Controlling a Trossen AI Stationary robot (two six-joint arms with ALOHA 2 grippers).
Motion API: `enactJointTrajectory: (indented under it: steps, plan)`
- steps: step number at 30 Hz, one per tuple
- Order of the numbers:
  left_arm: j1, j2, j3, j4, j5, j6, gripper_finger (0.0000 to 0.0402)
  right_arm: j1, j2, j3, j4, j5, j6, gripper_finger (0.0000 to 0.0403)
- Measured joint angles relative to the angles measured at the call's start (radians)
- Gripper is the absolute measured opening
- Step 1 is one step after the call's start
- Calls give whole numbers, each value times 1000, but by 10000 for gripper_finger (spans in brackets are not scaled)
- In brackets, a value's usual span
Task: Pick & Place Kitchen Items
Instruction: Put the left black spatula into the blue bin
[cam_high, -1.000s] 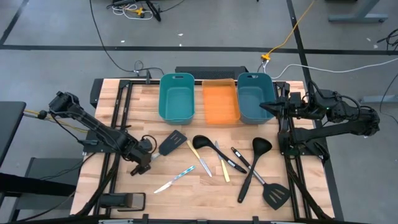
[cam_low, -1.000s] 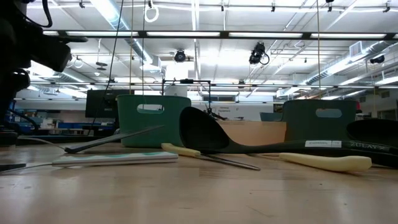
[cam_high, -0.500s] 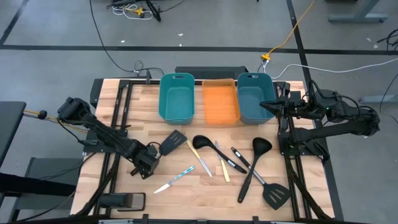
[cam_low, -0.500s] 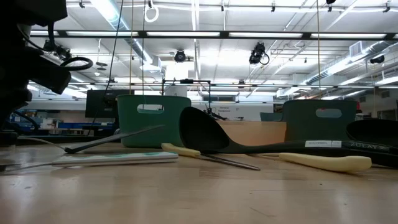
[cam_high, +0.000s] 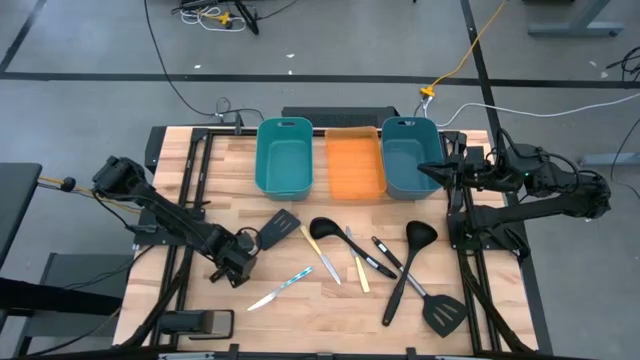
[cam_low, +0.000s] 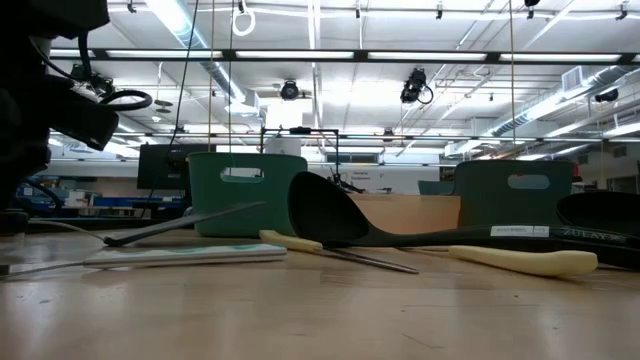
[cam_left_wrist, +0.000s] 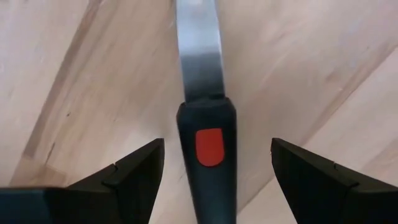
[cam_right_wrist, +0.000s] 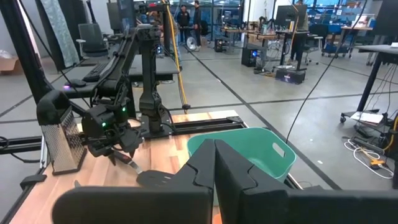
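The left gripper (cam_high: 240, 259) is down low at the near-left part of the desk (cam_high: 300, 310), its fingers (cam_left_wrist: 134, 171) spread wide and released, with nothing between them gripped yet. In the left wrist view the black handle of a spatula (cam_left_wrist: 208, 149), marked with a red patch, lies straight down the middle of the gap, a finger on each side and neither pad touching it as far as can be seen; its steel neck runs on ahead of the fingertips toward the blade. From above, that blade (cam_high: 277, 227) sits just beyond the fingers, pointing toward the bins.

So the step in hand looks like the approach to a first grasp: the fingers are lined up over the handle but not closed. The next move calls for a small drop until the pads flank the handle, then a squeeze and a lift, keeping the long tool level.

Farther out from those fingers lie the other kitchen items: a light-blue-handled knife (cam_high: 280, 288), a black ladle (cam_high: 325, 229), a pale yellow knife (cam_high: 360, 273) and a second spatula (cam_high: 442, 313). Beyond them stand the two teal bins (cam_high: 284, 156) with the orange tray (cam_high: 355, 165) between.

The right gripper (cam_high: 432, 168) waits well apart by the right-hand bin, its fingers (cam_right_wrist: 236, 171) clenched on nothing.
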Motion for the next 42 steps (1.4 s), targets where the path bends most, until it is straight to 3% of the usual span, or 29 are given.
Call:
enactJointTrajectory:
  steps: [19,42]
  plan:
    - [0,0,-5,-10,-30,-26,273,0,0,0,-3,0,-1,7]
    - [-4,61,5,5,14,-21,272,0,0,0,-26,-1,-2,7]
